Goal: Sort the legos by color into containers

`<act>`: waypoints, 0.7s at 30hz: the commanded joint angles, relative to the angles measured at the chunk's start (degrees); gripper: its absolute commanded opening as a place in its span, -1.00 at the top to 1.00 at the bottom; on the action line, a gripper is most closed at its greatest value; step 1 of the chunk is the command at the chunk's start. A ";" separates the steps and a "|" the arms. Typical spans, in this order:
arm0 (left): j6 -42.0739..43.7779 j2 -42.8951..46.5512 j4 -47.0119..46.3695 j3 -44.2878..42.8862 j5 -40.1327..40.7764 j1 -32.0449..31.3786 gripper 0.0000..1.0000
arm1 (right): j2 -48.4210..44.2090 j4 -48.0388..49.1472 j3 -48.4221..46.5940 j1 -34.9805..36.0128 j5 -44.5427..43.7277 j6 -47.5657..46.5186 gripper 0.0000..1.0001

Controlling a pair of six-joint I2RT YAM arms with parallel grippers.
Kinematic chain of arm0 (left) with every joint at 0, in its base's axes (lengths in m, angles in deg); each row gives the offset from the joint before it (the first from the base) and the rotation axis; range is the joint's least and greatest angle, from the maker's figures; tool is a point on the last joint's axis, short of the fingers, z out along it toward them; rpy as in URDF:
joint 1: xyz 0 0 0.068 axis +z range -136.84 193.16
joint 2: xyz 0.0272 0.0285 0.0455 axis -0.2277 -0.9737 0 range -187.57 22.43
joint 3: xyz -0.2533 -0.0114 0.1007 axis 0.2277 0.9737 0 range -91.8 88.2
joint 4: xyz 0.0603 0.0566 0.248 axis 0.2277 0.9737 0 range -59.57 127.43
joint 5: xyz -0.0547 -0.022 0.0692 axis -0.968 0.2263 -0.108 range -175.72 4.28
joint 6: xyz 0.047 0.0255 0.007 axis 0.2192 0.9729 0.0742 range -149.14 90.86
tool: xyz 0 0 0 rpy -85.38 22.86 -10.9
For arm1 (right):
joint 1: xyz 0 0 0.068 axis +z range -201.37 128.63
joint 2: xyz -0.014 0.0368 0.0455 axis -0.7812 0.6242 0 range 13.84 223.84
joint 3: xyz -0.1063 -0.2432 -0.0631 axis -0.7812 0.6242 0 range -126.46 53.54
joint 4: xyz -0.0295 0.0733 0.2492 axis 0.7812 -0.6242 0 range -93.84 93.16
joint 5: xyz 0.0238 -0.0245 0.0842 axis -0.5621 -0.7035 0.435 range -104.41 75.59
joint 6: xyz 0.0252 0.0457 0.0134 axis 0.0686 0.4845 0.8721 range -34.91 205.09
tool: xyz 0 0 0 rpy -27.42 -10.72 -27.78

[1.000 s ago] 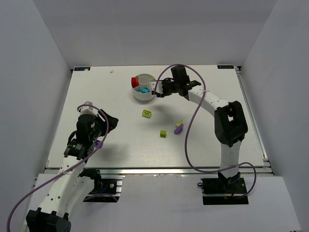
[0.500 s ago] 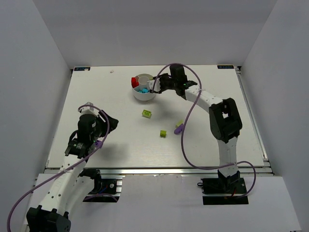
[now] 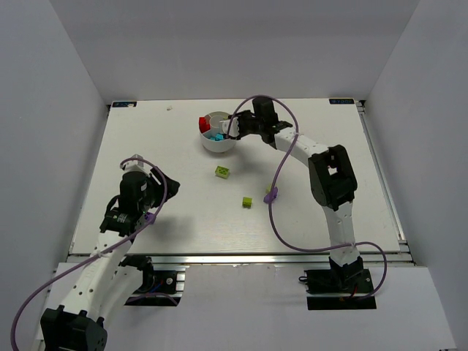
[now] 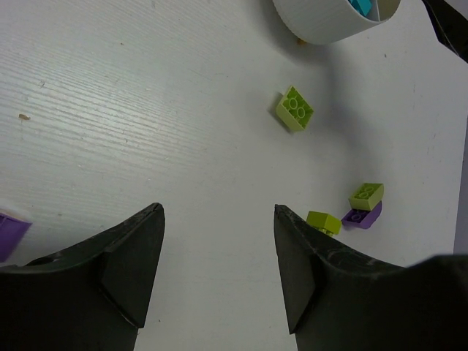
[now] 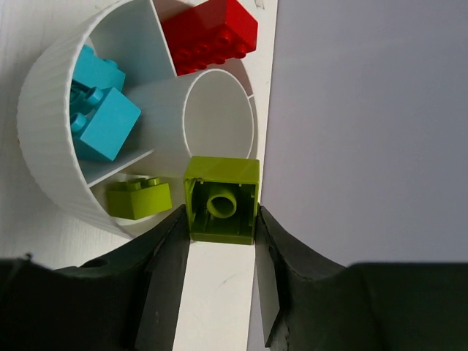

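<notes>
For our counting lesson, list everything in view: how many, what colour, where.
dish: one, white, far side of table
red brick: one, in a dish compartment
cyan bricks: at least two, another compartment
lime brick in dish: one, third compartment
held lime brick: one, at dish rim
purple bricks: two, on table
loose lime bricks: three, on table, one touching purple brick
table: one, white
left gripper: open, empty
right gripper: shut on held lime brick

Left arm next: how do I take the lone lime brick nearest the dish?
From straight above: the lone lime brick lies flat, studs up, apart from the dish. Rotate the left gripper so its fingers close on two opposite side walls; it sits skewed to them now.
</notes>
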 commanded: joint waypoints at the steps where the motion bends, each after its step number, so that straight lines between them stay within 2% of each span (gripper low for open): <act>1: 0.98 -0.19 -1.00 -0.38 0.93 0.08 -0.42 | 0.65 2.49 -2.67 0.26 1.20 0.77 0.14; 3: 0.98 -0.63 -1.35 -0.38 1.02 0.08 -0.42 | 0.66 2.23 -2.67 0.26 1.64 1.03 -0.04; 11: 1.42 -2.47 -2.50 -0.91 0.58 0.17 -0.42 | 0.31 2.40 -1.00 0.26 2.08 1.91 -0.28; 16: 1.51 -3.27 -2.85 -1.44 0.41 0.08 -0.42 | -0.57 2.75 -0.12 0.26 3.14 2.70 -0.26; 18: 1.86 -3.36 -3.46 -1.79 -0.11 0.08 -0.41 | -2.50 4.24 0.93 0.17 3.92 5.85 -0.23; 21: 3.00 -3.53 -7.75 -1.53 -9.22 0.17 -0.37 | -7.68 7.39 3.47 -0.44 5.33 15.13 -0.17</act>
